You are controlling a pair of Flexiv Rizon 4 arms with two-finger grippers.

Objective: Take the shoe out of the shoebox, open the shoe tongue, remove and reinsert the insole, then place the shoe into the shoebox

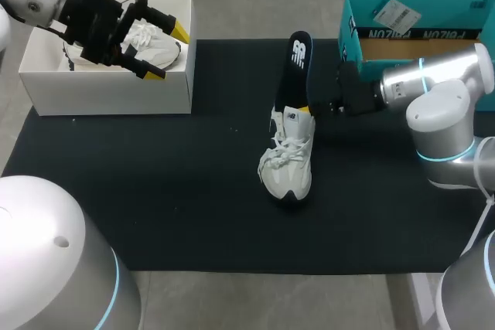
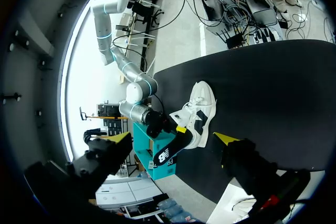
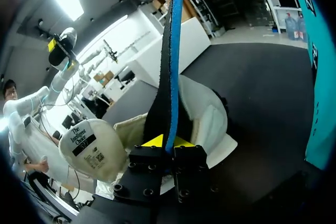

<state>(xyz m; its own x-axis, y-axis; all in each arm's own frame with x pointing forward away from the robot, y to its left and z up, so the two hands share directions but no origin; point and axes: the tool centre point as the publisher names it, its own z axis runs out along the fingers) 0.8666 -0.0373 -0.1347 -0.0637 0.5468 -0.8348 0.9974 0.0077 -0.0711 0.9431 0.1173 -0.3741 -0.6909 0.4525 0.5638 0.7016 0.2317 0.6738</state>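
A white shoe (image 1: 288, 161) stands on the black mat (image 1: 155, 191) at the middle, toe toward me. A black insole (image 1: 300, 63) sticks up out of its heel. My right gripper (image 1: 305, 108) is shut on the insole's lower part at the heel opening. In the right wrist view the insole (image 3: 170, 66) runs edge-on between the right gripper (image 3: 167, 148) fingers, with the shoe (image 3: 210, 119) and its raised tongue (image 3: 92, 148) behind. My left gripper (image 1: 167, 52) hangs open over the white shoebox (image 1: 108, 86), holding nothing. From the left gripper (image 2: 175, 138) the shoe (image 2: 202, 106) lies far ahead.
A second white shoe (image 1: 151, 40) lies inside the white shoebox at the back left. A teal box (image 1: 418, 25) stands at the back right behind my right arm, its side close beside the gripper (image 3: 320, 103). The mat reaches the table's front.
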